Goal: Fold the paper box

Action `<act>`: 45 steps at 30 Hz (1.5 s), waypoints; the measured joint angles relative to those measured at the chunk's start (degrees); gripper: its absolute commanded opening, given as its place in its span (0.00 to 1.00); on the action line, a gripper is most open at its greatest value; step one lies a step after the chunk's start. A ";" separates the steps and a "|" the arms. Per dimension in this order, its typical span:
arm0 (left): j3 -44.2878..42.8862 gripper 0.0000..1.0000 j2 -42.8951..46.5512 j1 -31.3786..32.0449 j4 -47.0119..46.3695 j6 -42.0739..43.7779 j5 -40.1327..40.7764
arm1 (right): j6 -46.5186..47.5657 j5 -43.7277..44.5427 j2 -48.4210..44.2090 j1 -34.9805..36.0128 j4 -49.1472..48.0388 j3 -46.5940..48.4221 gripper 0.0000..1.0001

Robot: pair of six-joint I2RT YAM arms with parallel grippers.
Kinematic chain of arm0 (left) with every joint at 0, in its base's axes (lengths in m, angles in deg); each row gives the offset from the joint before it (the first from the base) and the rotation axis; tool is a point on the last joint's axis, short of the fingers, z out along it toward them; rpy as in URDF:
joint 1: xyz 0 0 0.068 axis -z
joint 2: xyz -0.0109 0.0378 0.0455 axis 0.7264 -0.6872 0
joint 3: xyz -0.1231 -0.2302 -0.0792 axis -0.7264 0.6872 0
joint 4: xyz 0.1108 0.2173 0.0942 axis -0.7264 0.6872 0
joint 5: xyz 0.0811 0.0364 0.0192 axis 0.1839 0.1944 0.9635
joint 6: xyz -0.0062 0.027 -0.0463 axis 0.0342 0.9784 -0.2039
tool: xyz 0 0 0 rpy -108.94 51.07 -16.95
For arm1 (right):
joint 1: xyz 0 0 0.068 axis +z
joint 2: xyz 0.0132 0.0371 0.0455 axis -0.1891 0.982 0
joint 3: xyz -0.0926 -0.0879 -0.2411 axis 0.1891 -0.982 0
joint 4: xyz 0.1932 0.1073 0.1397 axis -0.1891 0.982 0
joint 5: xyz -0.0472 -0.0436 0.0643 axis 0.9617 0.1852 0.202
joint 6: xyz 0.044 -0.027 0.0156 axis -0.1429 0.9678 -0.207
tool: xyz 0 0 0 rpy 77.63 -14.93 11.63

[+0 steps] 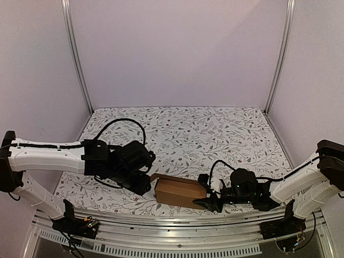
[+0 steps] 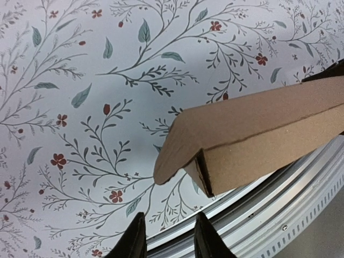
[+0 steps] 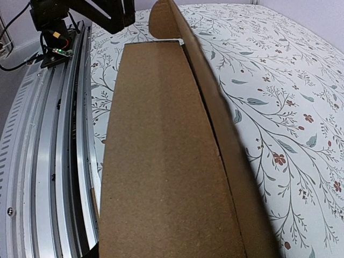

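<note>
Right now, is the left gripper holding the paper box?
No: the left gripper stands open over the table, nothing between its fingers, clear of the paper box.

paper box [image 1: 180, 192]: 1; arms: 2, left arm [image 1: 54, 156], right arm [image 1: 298, 181]; table [image 1: 215, 129]: 1

Matt brown cardboard paper box [image 1: 180, 192], floral-printed table cover [image 1: 215, 134], possibly cloth, ribbed metal rail [image 1: 177, 228]

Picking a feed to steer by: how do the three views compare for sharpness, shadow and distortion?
Top external: even, dim light; the plain brown thin-cardboard box is small and soft. Left wrist: sharp, with a soft grey shadow on the floral-printed table cover beside the box's end. Right wrist: the box fills the frame, its edges bowed by the wide lens.
</note>
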 measured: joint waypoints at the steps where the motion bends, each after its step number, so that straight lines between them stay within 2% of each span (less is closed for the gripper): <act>1: -0.87 0.31 -0.09 -0.13 0.52 0.44 0.46 | -0.02 0.00 0.00 0.00 0.00 0.00 0.43; 9: -5.73 0.31 -2.29 -1.20 2.80 4.70 3.17 | 0.00 0.00 0.09 0.35 0.42 0.37 0.43; 22: -6.01 0.24 -4.42 -3.82 2.95 8.70 2.75 | -0.02 -0.02 0.11 0.37 1.40 1.05 0.44; 32: -7.04 0.17 -6.12 -4.52 1.99 10.32 1.03 | -0.13 -0.04 0.44 0.37 1.90 1.73 0.44; 39: -7.98 0.00 -7.15 -4.70 1.55 11.67 -0.07 | -0.17 -0.07 0.70 0.37 2.19 2.12 0.44; 45: -8.33 0.00 -7.23 -4.74 1.46 11.87 -0.37 | -0.17 -0.07 0.92 0.39 2.27 2.36 0.44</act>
